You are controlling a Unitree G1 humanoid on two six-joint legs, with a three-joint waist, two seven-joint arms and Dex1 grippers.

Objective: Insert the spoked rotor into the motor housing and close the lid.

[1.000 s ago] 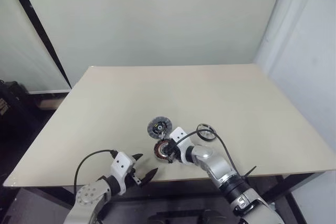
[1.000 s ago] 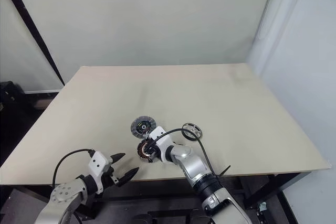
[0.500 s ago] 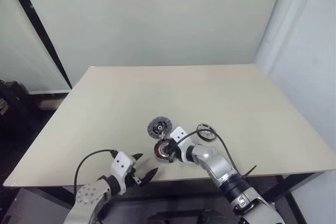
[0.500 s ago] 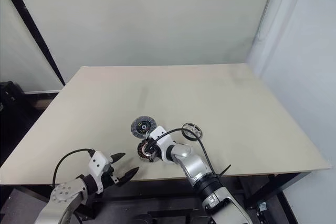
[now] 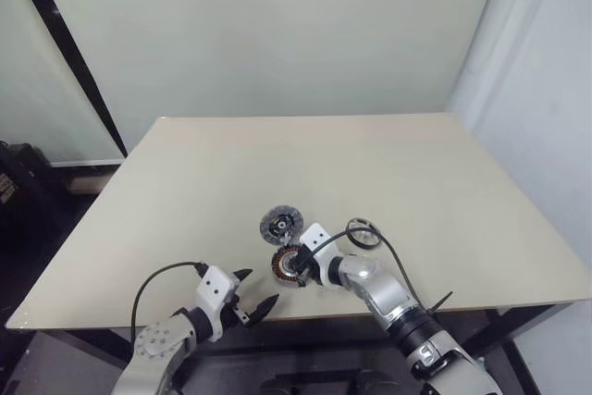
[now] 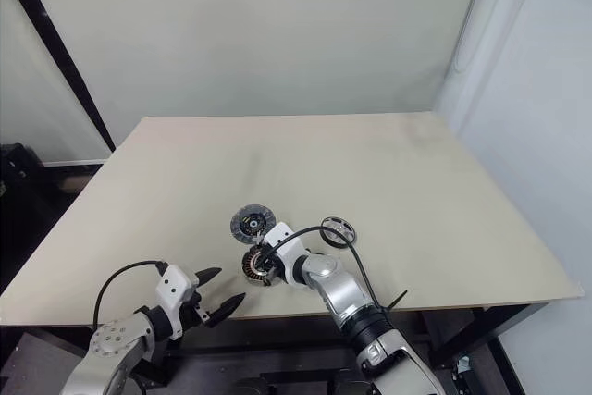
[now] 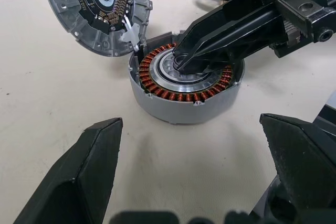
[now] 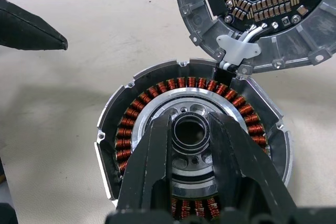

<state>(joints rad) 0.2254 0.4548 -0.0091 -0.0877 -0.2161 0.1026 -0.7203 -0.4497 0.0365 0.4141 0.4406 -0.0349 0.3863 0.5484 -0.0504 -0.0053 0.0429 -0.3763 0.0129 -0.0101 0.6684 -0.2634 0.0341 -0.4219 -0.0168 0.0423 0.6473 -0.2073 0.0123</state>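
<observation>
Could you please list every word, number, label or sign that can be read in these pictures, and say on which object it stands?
There is no readable text.
The lid carries a circuit board with rows of small components, but no legible print.
The motor housing shows copper windings and bare metal, with no marking.
The table is plain, with no label or sign.

Beige table [image 5: 185, 191], pale green wall [image 5: 277, 34] behind, black diag. strip [image 5: 69, 53].

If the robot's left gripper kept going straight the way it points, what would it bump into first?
Probably the motor housing. The open left gripper points across bare table right at it, and the right gripper already has its fingers at the hub there.
</observation>
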